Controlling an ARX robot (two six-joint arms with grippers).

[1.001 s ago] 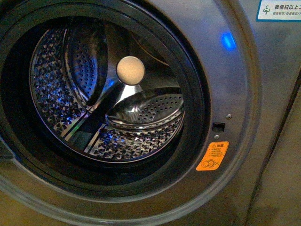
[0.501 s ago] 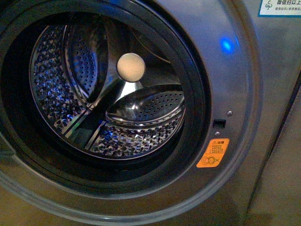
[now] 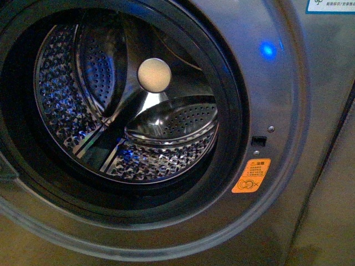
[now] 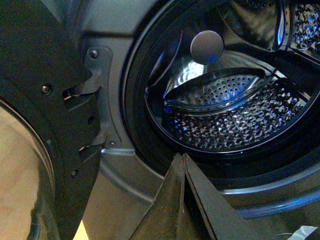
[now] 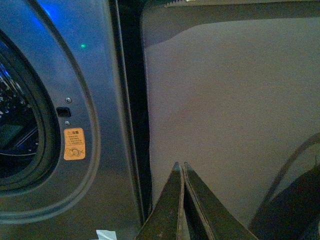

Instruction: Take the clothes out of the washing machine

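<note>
In the front view the washer (image 3: 310, 83) filled the frame, its grey front curving round an open porthole with a black rim (image 3: 230, 111). Inside, the drum (image 3: 61, 94) showed perforated steel, two raised paddles and a pale round hub (image 3: 154, 75) at the back. No clothes could be made out in the visible part of the drum, and the lowest part lay hidden behind the rim, so I cannot tell where the garment was. A blue light (image 3: 268, 50) glowed on the front panel above an orange sticker (image 3: 251, 175), with the latch slot (image 3: 258, 141) between them. Neither arm appeared in this view. In the left wrist view the left hand (image 4: 182, 165) had its fingers pressed together, holding nothing, just outside the porthole, with the door (image 4: 35, 90) swung open on its hinge (image 4: 92, 75) beside it. In the right wrist view the right hand (image 5: 181, 172) was likewise closed and empty, near the washer's side edge, in front of a plain grey panel (image 5: 225, 115) next to the machine.
</note>
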